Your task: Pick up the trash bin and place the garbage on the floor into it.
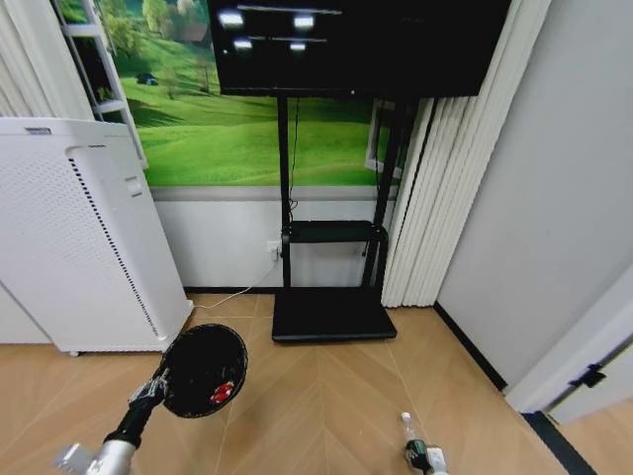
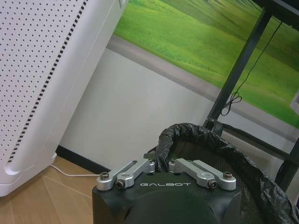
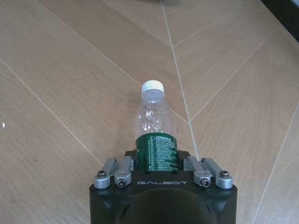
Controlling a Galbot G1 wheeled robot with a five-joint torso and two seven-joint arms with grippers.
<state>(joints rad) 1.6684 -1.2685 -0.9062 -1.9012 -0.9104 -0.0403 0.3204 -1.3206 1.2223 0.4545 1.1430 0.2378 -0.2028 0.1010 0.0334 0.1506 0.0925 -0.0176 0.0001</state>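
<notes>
At lower left of the head view my left gripper (image 2: 161,164) is clamped on the rim of the trash bin (image 1: 203,368) (red packet (image 1: 223,392) inside). At the bottom edge, my right gripper (image 3: 157,161) is closing on the clear bottle (image 3: 154,133) on the floor (image 3: 70,84).

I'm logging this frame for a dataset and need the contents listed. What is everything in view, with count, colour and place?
trash bin: one, black with a black liner, held off the floor at lower left.
garbage in the bin: one red item, on the bin's inside wall.
bottle: one, clear with white cap and green label, on the floor at lower right.
floor: light brown wooden chevron parquet.
white cabinet: one, perforated, at left.
TV stand: one, black, against the wall, screen on top.
meadow picture: green, on the wall.
left claw: clamped on the bin's rim.
right claw: closing around the bottle's label.
</notes>
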